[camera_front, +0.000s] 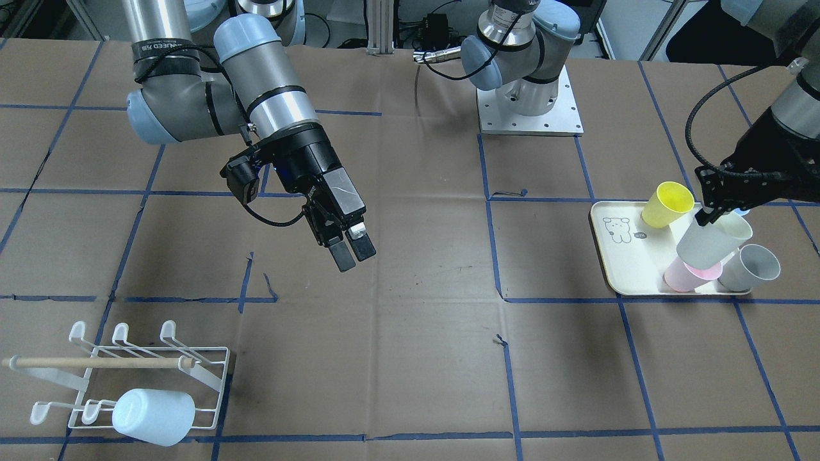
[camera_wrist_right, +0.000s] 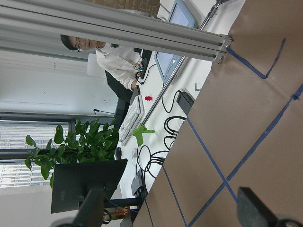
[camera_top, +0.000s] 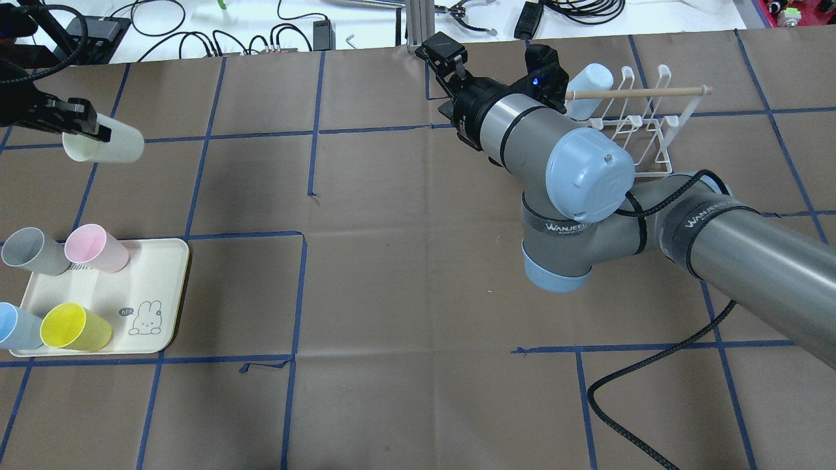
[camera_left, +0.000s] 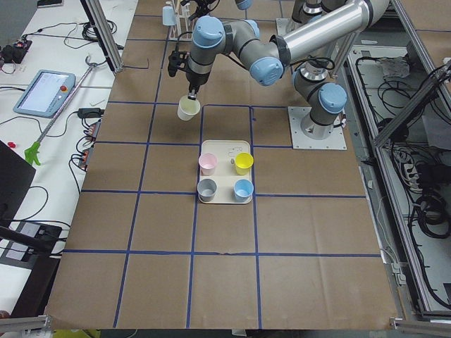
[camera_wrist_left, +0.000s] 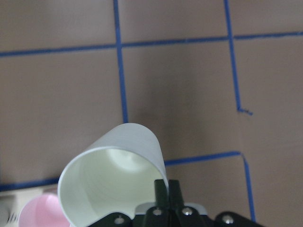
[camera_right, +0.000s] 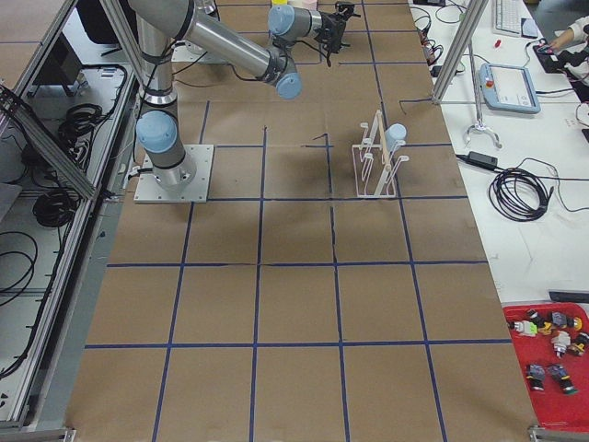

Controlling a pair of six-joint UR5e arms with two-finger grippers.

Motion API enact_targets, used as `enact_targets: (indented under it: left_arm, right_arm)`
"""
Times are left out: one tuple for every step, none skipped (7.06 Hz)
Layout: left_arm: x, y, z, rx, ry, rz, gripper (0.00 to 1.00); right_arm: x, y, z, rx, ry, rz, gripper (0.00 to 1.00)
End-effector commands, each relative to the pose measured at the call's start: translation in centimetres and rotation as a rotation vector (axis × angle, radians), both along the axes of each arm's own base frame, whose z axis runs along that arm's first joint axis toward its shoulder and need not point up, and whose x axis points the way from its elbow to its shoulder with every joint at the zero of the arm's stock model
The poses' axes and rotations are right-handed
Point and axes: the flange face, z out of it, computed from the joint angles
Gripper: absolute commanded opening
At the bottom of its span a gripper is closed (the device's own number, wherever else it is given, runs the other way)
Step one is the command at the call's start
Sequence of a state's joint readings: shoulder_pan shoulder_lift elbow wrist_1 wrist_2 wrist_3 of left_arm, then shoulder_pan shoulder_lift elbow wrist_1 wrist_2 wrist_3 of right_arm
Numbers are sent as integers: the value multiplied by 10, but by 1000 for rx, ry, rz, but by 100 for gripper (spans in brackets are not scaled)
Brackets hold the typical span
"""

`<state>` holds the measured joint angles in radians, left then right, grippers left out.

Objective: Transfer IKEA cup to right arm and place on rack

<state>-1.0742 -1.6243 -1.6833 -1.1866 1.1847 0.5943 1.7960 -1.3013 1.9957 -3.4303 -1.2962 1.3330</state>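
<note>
A pale white IKEA cup hangs tilted in my left gripper, which is shut on its rim above the cream tray. The left wrist view shows the cup's open mouth with the fingers pinching its rim. The right arm's gripper hovers open and empty over the middle of the table, far from the cup. In the right wrist view its fingertips stand wide apart. The white wire rack sits toward the table's near edge with a pale blue cup on its prongs.
The tray with the bear drawing holds a yellow cup, a pink cup and a grey cup; a blue cup also shows overhead. The left arm's base stands at the far edge. A cable trails on the table.
</note>
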Motion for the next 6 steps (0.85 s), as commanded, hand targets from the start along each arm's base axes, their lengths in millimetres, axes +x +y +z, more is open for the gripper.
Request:
enact_targets:
  left_arm:
    - [-22, -28, 11, -280, 186, -108, 0]
    - [-35, -30, 19, -386, 247, -176, 0]
    - [-64, -31, 22, -459, 296, -264, 0]
    - [-81, -37, 7, -514, 331, -321, 0]
    - [-96, -50, -23, -601, 386, -396, 0]
    - [-123, -59, -54, -667, 405, -473, 1]
  right_arm:
    - [-4, -2, 0, -1, 0, -9, 100]
    - [-8, -4, 0, 1, 1, -16, 100]
    - [-9, -4, 0, 1, 1, -19, 100]
    - [-8, -2, -1, 4, 1, -15, 100]
    - [-12, -1, -6, 17, 20, -45, 100]
    - [-17, 4, -16, 30, 33, -68, 100]
